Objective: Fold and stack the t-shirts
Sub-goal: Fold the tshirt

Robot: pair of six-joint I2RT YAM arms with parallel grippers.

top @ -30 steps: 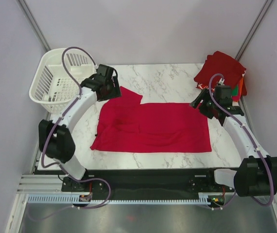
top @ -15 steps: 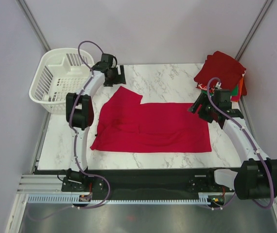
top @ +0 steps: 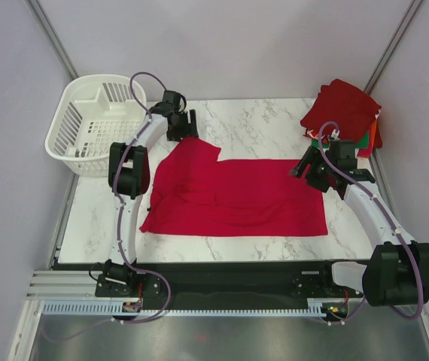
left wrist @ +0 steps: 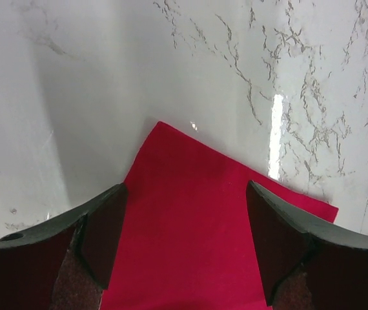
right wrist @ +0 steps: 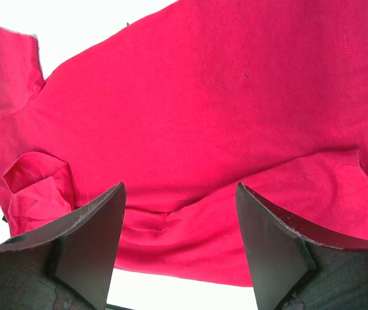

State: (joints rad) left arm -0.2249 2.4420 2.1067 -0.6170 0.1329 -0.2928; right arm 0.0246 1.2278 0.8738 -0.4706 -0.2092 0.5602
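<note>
Red t-shirt [top: 233, 192] stays put; left jaws neared its sleeve.

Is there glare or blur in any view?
Left wrist view: a bright glare streak on the table, and the fingers look soft. Right wrist view: the table is blown out white around the red shirt. Top view: even light.

- Far left corner: blocked by the basket [top: 86, 120].
- Far right corner: blocked by the pile of folded shirts [top: 346, 109].
- Between them, bare table [top: 260, 124] lies open beyond the flat red shirt [top: 237, 195].
</note>
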